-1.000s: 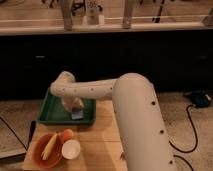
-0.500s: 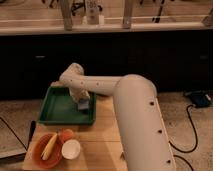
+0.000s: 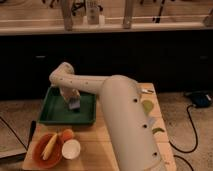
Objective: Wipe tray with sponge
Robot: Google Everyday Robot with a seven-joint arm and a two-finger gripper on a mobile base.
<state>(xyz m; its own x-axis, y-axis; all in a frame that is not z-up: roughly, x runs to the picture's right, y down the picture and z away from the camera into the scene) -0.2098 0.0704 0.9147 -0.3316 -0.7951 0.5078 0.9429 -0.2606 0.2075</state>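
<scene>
The dark green tray [image 3: 54,111] lies on the left of the wooden table. My white arm reaches from the lower right across the table to it. My gripper [image 3: 73,101] points down into the tray's right half and presses the small pale blue-grey sponge [image 3: 74,105] onto the tray floor. The gripper's body hides only the top of the sponge.
A round red-orange bowl [image 3: 44,152] with a banana [image 3: 49,146] stands in front of the tray, with an orange fruit [image 3: 67,134] and a small white cup [image 3: 71,148] beside it. Small green items [image 3: 148,106] lie at the table's right. A dark counter runs behind.
My gripper has moved with the sponge a short way within the tray's right half, and the arm's elbow has lifted away from the tray.
</scene>
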